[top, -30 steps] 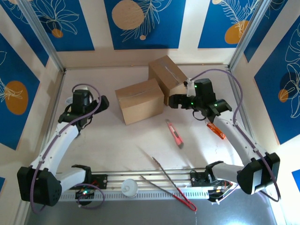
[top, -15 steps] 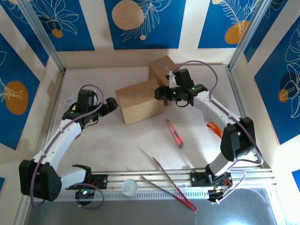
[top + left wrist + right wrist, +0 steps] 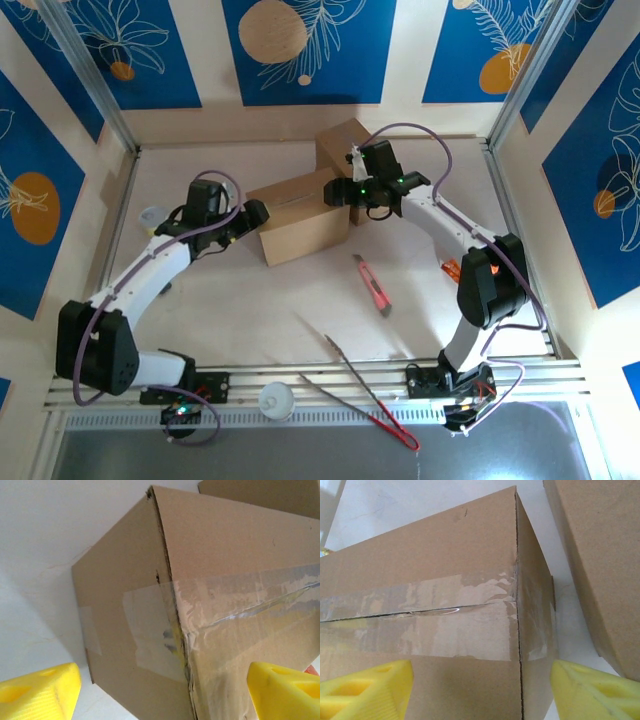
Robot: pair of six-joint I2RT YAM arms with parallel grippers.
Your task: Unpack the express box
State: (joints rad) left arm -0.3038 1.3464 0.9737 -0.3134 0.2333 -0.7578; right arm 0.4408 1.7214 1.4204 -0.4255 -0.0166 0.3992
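The express box (image 3: 298,215) is a brown cardboard carton lying in the middle of the table, its top seam sealed with clear tape. My left gripper (image 3: 255,213) is at its left end, open. In the left wrist view the box (image 3: 210,590) is close up, with the left gripper (image 3: 162,695) straddling its taped end edge, one yellow fingertip (image 3: 42,690) over the table. My right gripper (image 3: 335,190) is at the box's right end. In the right wrist view it (image 3: 480,690) stands open astride the box's (image 3: 435,580) top corner.
A second cardboard box (image 3: 350,150) (image 3: 600,555) stands just behind, close to the right gripper. A red utility knife (image 3: 377,285) lies right of centre, metal tongs (image 3: 365,385) near the front rail, an orange item (image 3: 450,268) under the right arm. Walls close in on three sides.
Both arms have swung inward to the near box: the left gripper moved right to its left end, the right gripper moved left from beside the far box to its right end.
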